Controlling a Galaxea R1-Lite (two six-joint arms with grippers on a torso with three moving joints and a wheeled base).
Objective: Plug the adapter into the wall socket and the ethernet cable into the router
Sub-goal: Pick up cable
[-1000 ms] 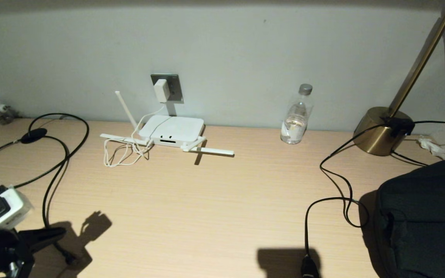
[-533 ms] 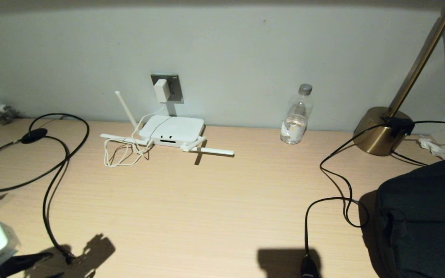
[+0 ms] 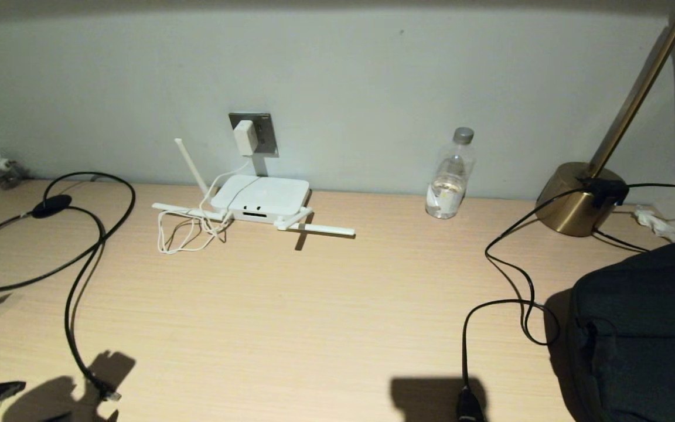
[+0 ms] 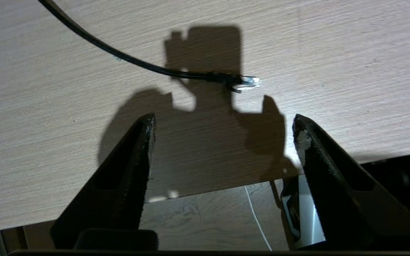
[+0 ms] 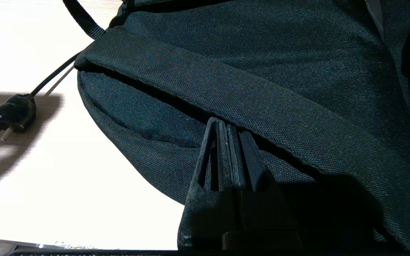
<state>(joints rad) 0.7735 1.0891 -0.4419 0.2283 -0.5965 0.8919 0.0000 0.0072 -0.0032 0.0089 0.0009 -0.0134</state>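
Observation:
The white adapter (image 3: 244, 137) sits in the grey wall socket (image 3: 262, 132), and its thin white cord drops to the flat white router (image 3: 261, 196) below it. The black ethernet cable (image 3: 82, 264) loops over the left of the desk. Its clear plug (image 3: 112, 397) (image 4: 249, 81) lies loose near the front edge. My left gripper (image 4: 223, 122) hangs open just short of that plug, holding nothing, with the desk edge under its fingers. My right gripper (image 5: 226, 124) is shut and empty, resting against the black bag (image 5: 279, 71).
A water bottle (image 3: 450, 176) and a brass lamp base (image 3: 575, 199) stand along the wall on the right. The lamp's thin black cord (image 3: 507, 275) ends in a two-pin plug (image 5: 11, 113) near the front edge. The bag (image 3: 642, 334) fills the right front corner.
My left arm has drawn back toward the near-left corner and has almost left the head view. The ethernet plug stays on the desk. The right arm has not moved.

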